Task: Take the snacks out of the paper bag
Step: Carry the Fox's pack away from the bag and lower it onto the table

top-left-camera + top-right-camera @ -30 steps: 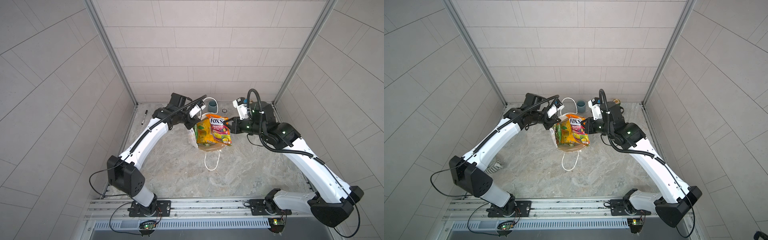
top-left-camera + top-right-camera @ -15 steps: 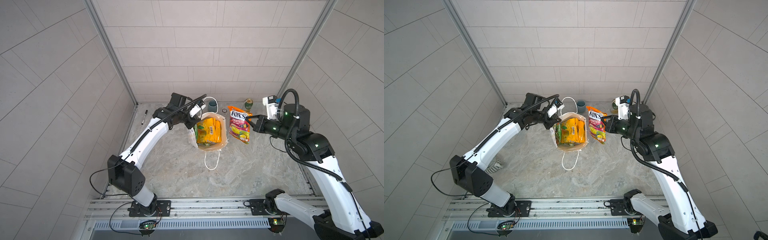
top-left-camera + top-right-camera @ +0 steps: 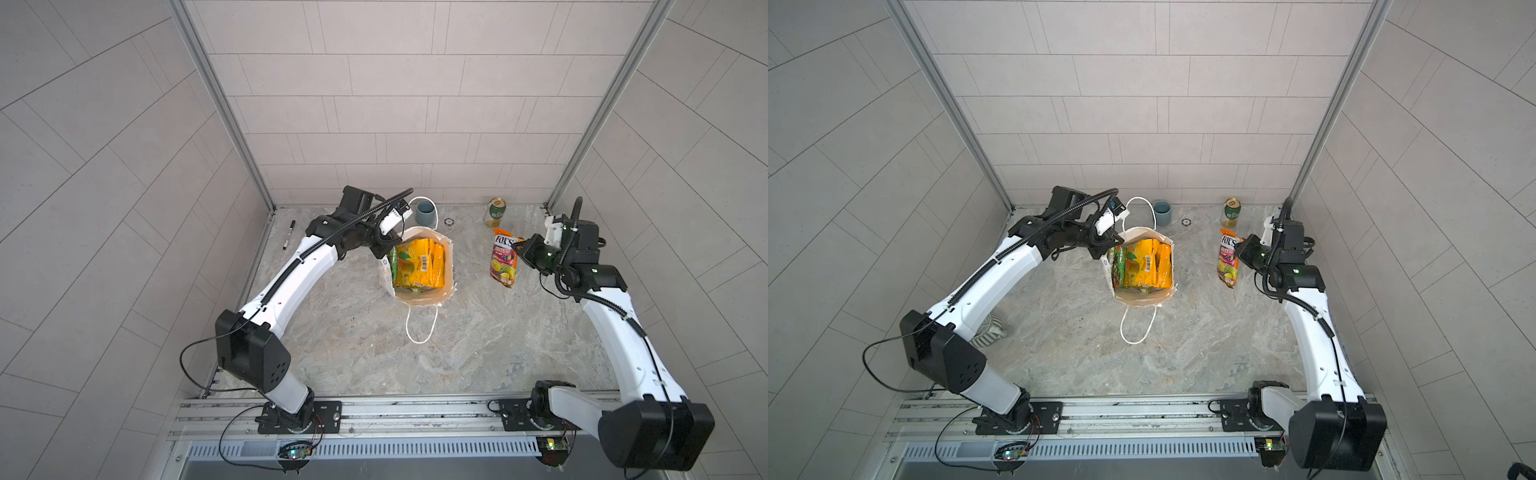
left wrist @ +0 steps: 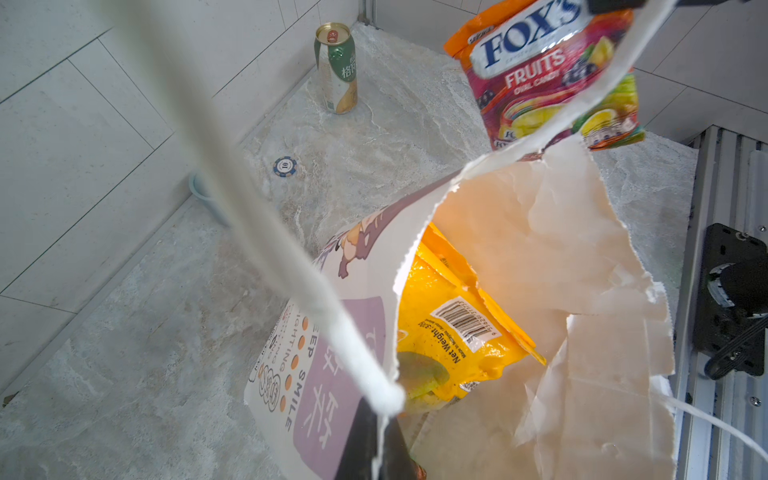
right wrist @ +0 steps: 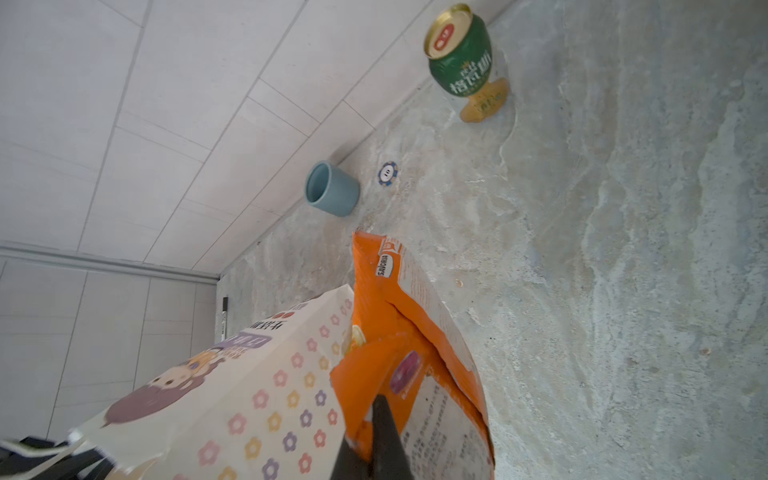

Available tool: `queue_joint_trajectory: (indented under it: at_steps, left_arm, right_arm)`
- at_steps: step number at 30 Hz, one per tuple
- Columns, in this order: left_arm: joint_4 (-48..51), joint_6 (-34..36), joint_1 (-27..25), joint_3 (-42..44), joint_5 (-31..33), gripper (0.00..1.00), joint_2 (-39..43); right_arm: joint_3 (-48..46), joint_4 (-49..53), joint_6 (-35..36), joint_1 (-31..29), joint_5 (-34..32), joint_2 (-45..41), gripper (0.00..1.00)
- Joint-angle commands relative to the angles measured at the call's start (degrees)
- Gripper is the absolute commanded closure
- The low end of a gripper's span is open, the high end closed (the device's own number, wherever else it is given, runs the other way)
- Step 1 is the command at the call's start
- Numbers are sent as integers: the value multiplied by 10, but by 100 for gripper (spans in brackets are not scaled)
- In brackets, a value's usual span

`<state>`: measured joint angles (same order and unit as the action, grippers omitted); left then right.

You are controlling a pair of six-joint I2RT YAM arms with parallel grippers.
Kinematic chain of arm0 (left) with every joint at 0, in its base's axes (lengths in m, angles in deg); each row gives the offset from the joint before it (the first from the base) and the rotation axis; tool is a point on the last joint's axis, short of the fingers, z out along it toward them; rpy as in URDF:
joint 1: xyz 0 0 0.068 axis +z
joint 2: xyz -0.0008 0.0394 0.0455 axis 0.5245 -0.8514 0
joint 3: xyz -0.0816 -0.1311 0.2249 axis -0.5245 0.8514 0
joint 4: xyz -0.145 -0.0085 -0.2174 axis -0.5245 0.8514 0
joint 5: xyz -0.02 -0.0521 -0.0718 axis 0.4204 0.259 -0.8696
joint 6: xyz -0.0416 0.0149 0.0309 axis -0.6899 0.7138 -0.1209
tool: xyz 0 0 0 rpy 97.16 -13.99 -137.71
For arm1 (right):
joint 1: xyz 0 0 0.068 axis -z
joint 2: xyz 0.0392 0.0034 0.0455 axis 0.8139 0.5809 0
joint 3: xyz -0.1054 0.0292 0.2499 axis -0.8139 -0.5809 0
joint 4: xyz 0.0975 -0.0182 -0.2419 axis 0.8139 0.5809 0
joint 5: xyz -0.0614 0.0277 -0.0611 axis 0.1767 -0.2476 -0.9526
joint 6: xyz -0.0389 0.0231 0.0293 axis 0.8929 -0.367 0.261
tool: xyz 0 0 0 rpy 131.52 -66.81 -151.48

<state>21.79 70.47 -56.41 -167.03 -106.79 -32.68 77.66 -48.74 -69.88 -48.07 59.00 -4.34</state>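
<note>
1. Paper bag [image 3: 422,296]: white paper, upright near the middle of the stone-patterned table [image 3: 478,365], mouth open. The rim is torn and ragged, one side is flower-printed, and the front has a cartoon girl and a purple panel. Its walls hide the base. The front cord handle [image 3: 419,341] lies looped on the table. The rear cord handle [image 4: 324,307] crosses the left wrist view as a blur.
2. Snacks in the bag [image 3: 419,266]: crinkly glossy packets standing on edge, yellow-orange with a green-yellow one at the side. One shows a barcode. Their lower halves are hidden and the count is unclear.
3. FOX'S Fruits packet [image 3: 503,262]: flat pink-orange foil, out of the bag on the right arm's side, near the drink can [image 3: 496,210]. I cannot tell whether its lower edge touches the table.
4. Left gripper [image 3: 390,250]: clamped on the bag's rim by the rear handle's root. Its dark finger [image 4: 365,440] is cut off by the frame.
5. Right gripper [image 3: 517,246]: pinched on the packet's upper edge.
6. Back edge: blue cup [image 3: 424,212], poker chip [image 3: 448,221], marker pen [image 3: 289,235].
7. Striped thing [image 3: 988,332]: beneath the left arm in a top view, too hidden to name.
</note>
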Motion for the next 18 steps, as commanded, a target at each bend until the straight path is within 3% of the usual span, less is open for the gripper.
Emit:
queue_joint_trajectory:
  at_steps: [1,5,10,14,18]
  left_arm:
    - [-35,4,-4,-13,-35,100,4]
    - [-35,3,-4,-14,-35,100,2]
    - [-35,3,-4,-14,-39,100,1]
    - [-35,2,-4,-15,-45,100,-1]
    - [-35,1,-4,-15,-46,100,-1]
  right_arm:
    - [-3,-110,-26,7,18,23,100]
    - [-3,-164,-53,11,38,77,100]
    - [21,-232,-95,10,122,160,100]
    - [87,-113,-6,11,118,218,100]
    - [151,44,123,15,59,268,100]
